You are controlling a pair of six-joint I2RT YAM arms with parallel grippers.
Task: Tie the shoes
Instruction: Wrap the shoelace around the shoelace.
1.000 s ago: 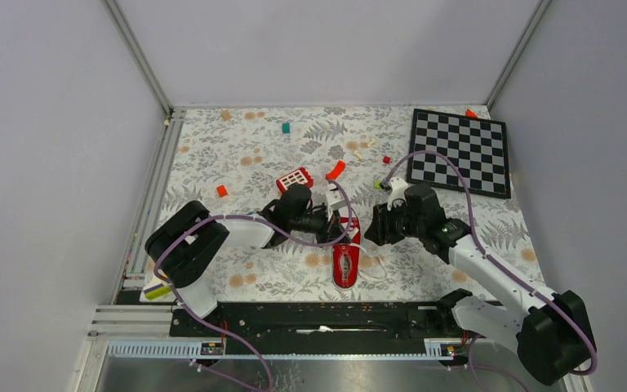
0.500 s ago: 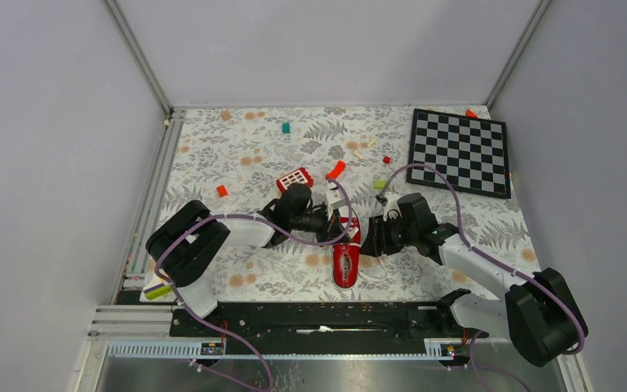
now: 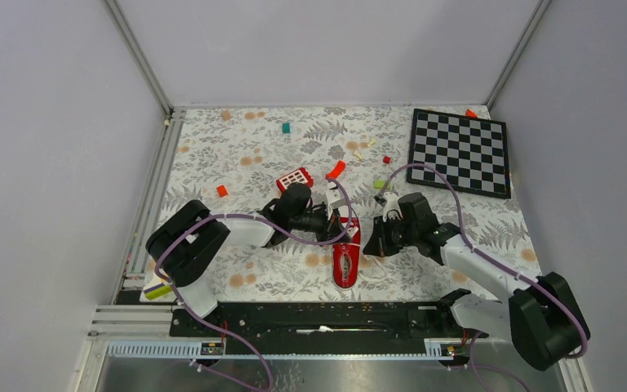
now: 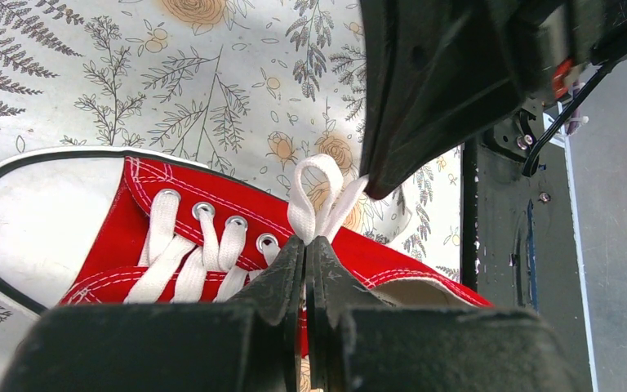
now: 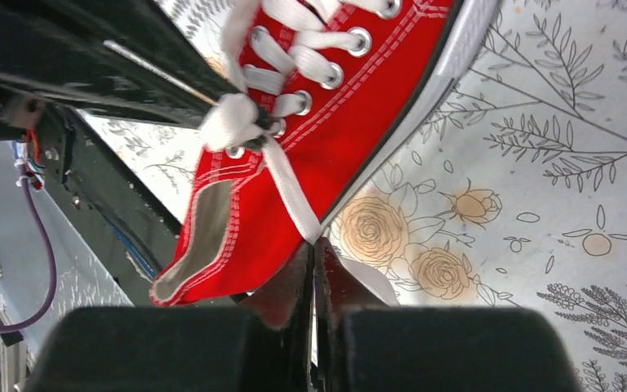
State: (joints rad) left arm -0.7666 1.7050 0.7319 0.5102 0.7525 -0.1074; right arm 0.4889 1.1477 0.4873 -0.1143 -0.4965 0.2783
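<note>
Since the earlier frame the right gripper [image 3: 373,243] has dropped down and in toward the sneaker [image 3: 345,261], and its jaws have gone from released to clenched; left arm hasn't budged. The sneaker lies on the floral surface [image 3: 237,163] between the two grippers, close to the near edge.

The left gripper [image 4: 304,247] has its jaws clenched on the base of a lace loop [image 4: 314,184]. The right jaws pinch a lace strand [image 5: 290,192] at the very tips, down by the sole.

Risks, as I judge them:
- The tip-only pinch could let the strand slide out on a pull.
- The shoe looks light, so a pull may drag it instead of tightening.
- The loop may collapse if the left grip slips.

The top view gives layout only, with the laces hidden under the grippers. The left wrist view shows the loop, and the right wrist view shows the strand entering the jaws.
</note>
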